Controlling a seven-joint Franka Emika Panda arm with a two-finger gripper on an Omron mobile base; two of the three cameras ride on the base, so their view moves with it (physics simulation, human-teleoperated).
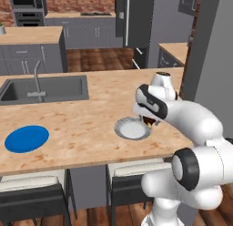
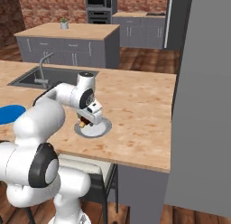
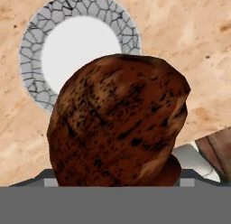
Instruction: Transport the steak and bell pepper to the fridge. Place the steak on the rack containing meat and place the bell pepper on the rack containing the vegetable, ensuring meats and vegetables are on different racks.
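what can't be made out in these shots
- Gripper fingertips: in the hand view the steak covers them, so open or shut is unclear.
- Plate: its near part is behind the steak.
- Steak in both base views: mostly hidden by the hand.
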